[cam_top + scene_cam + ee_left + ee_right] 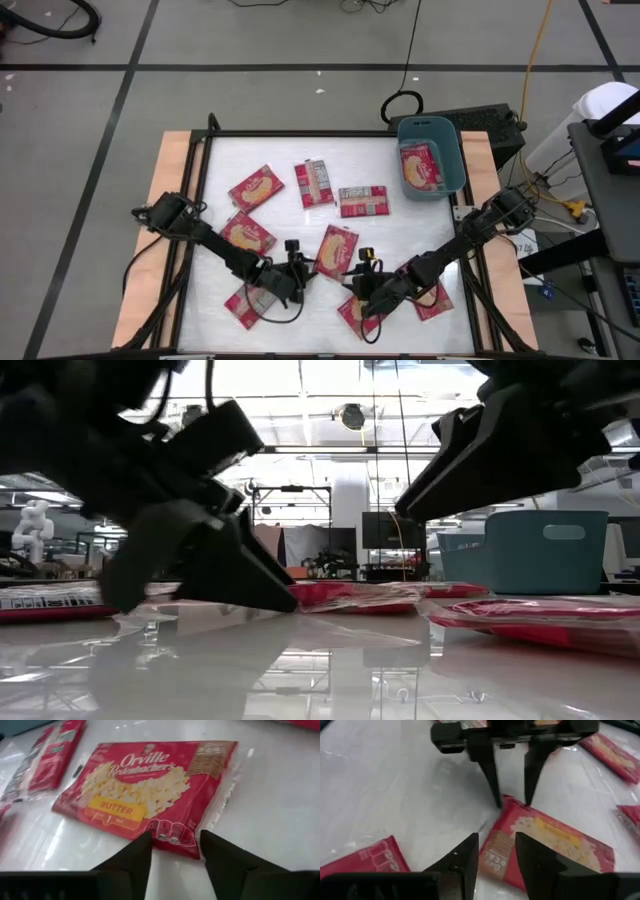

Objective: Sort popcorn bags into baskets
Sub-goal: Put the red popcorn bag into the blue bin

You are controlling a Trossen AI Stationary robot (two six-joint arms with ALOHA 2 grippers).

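Both grippers work the same popcorn bag (337, 250) near the table's (420, 225) front centre. The left gripper (175, 851) stands parted at one short edge, the right gripper (496, 851) parted near the same edge; neither holds it. One bag (419, 167) lies in the teal basket (450, 150) at the far right corner.

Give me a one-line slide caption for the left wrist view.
Left gripper, fingers apart, at the edge of a butter popcorn bag lying picture-up on the white table.
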